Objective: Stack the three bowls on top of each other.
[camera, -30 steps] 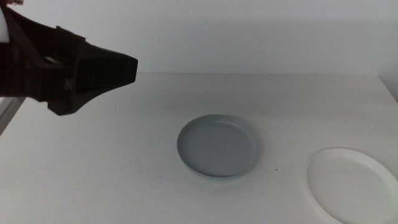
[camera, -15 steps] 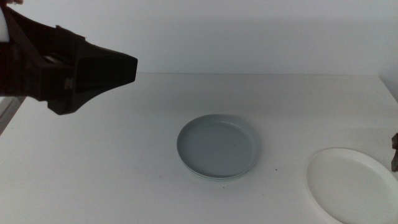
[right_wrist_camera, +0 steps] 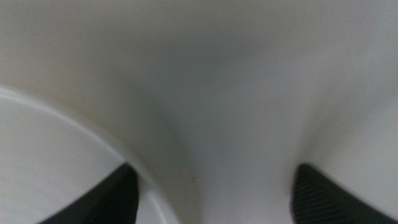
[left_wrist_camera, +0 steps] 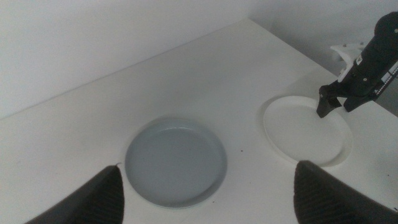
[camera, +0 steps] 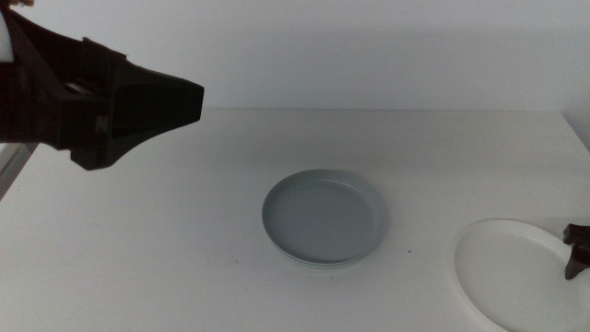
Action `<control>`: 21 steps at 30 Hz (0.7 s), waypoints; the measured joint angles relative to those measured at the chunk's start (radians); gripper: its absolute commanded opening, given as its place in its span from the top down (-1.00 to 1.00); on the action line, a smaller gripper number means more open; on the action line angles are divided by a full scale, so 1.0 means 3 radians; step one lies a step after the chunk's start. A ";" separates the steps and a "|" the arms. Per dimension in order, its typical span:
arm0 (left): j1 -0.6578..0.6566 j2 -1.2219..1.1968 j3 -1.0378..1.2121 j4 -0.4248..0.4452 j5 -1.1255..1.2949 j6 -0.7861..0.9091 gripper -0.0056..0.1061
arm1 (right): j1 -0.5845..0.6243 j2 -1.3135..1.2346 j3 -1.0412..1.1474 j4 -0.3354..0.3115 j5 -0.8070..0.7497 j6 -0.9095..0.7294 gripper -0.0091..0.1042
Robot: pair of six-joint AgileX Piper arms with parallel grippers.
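Your right gripper (camera: 577, 251) has moved in from the worktop's right edge since a second ago and now hangs over the white bowl's (camera: 516, 272) right rim, jaws spread, holding nothing. The grey-blue bowl (camera: 324, 218) is unmoved at mid-worktop, on a paler bowl. Your left gripper (left_wrist_camera: 208, 186) waits raised at the left, jaws wide, empty.

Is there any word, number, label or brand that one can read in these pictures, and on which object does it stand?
No text can be read in any view.
Right hand: a small pale patch on the arm above it may be a label, too small and blurred to read.
Grey-blue bowl, white bowl, table and left hand: no print or sign visible.
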 measured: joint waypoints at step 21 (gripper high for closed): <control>0.0000 0.0000 0.0000 0.0006 0.0000 0.0006 -0.78 | 0.0080 -0.0291 -0.0319 0.0302 0.0370 -0.0133 0.86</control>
